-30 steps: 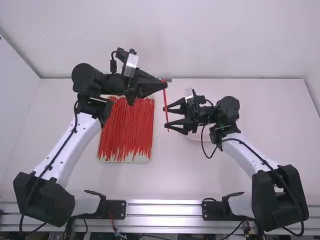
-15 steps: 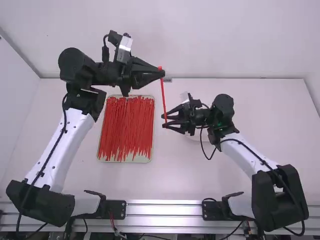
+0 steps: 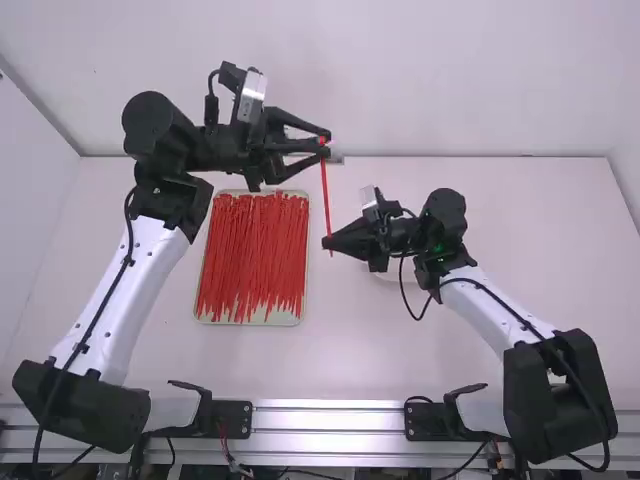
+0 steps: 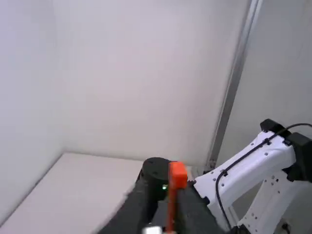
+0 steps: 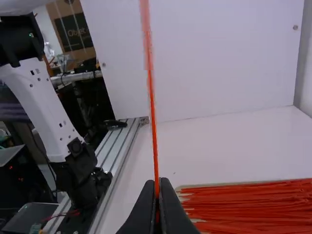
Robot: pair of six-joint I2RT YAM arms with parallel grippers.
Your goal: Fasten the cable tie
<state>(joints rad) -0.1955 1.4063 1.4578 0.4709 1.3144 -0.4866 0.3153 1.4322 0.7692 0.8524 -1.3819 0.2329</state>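
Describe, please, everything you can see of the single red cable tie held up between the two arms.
The cable tie is a thin red strip, plastic by its look, with a squarish head at its upper end. It stands nearly upright above the table, straight and unlooped. The right gripper has its jaws shut on the lower end; the head sits at the left gripper.

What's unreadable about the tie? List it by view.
Cable tie head's slot: blurred in the left wrist view, too small in the high view.
Its lower end: hidden by the right gripper in its wrist view.
Its upper part: cut off by that view's edge.
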